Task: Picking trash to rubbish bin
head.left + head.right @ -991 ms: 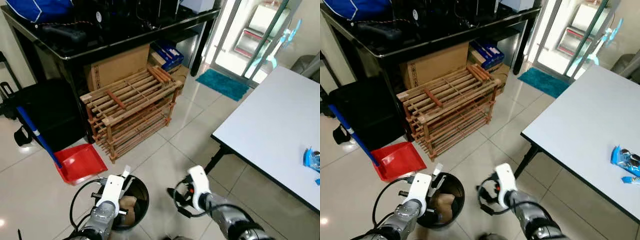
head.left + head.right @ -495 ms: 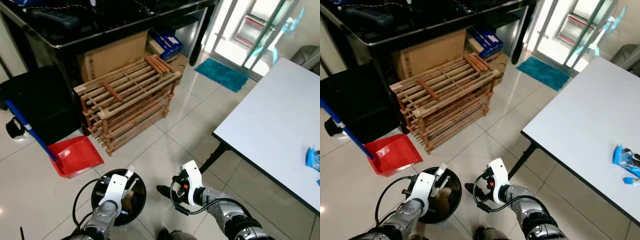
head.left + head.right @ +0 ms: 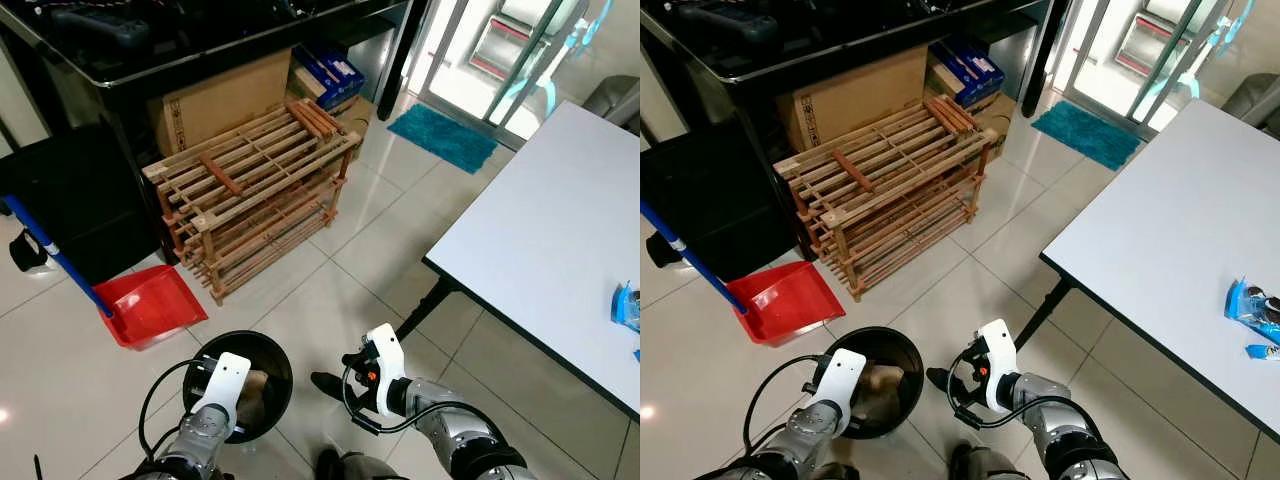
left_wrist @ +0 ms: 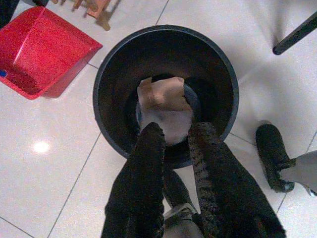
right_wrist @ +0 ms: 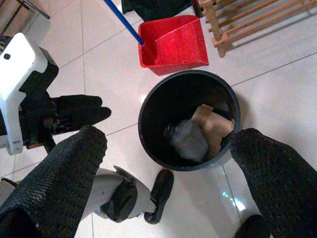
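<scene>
The bin (image 4: 166,94), trash (image 4: 166,106) inside, is overhung by the left gripper (image 4: 174,136), slightly open, with the right gripper (image 5: 168,144) spread at 3 o'clock.

Silver arms, white wrist housings, looped black cables (textured black fingers (image 4: 144,168)).

Glossy floor tiles (image 3: 330,300), slatted wooden rack (image 3: 255,195)

Wooden shoe rack (image 3: 255,200), red dustpan (image 3: 150,308) beside it, cardboard box (image 3: 215,100), teal mat (image 3: 448,138), white table (image 3: 560,240)
</scene>
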Robot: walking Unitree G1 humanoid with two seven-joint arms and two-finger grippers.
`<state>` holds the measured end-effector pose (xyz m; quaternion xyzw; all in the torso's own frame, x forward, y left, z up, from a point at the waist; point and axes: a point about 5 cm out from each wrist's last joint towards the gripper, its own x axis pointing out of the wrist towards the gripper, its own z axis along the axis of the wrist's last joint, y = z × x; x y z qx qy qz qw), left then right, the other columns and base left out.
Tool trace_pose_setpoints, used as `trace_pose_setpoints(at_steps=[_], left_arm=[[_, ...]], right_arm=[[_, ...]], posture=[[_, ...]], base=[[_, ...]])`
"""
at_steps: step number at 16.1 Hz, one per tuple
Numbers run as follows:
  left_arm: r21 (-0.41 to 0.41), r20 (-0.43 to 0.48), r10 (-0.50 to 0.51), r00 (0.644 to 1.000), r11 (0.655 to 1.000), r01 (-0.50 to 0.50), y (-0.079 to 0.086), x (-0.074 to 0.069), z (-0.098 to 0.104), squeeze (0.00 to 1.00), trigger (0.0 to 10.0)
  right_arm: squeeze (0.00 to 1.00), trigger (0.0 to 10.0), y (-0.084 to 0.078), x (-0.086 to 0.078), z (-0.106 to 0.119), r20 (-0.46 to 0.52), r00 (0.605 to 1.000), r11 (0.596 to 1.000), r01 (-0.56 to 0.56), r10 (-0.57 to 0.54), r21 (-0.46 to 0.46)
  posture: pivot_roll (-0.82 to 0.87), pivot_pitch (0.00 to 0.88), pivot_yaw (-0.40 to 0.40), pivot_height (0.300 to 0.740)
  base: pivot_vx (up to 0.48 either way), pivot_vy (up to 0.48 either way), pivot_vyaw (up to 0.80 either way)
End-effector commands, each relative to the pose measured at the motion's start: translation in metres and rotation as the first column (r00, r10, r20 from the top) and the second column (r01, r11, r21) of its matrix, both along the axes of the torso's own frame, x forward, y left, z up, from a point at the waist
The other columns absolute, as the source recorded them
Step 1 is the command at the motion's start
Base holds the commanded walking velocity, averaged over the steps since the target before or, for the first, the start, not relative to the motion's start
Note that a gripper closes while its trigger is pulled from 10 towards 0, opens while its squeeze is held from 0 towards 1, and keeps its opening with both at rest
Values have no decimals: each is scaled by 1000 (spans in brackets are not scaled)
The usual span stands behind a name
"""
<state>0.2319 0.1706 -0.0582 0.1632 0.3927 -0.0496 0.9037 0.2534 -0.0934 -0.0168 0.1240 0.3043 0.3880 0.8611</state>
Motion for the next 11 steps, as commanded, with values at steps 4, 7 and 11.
trace_pose_setpoints(at_steps=[4, 7, 11], left_arm=[[20, -12, -19, 1000, 1000, 20, -3, -1, -1, 0, 10000], [12, 19, -19, 1000, 1000, 19, -2, 1, 1, 0, 10000], [39, 41, 25, 999, 999, -27, 12, -4, 0, 0, 10000]], right_arm=[[0, 10000, -7, -2, -2, -13, 1000, 1000, 18, -18, -3], [0, 10000, -24, 0, -10, -3, 984, 978, 175, -176, -111], [0, 10000, -67, -3, -24, 51, 870, 809, 476, -490, -345]], posture=[[-98, 162, -142, 740], [-86, 148, -137, 740], [-59, 122, -124, 740]], base=[[0, 0, 0], [0, 0, 0], [0, 0, 0]])
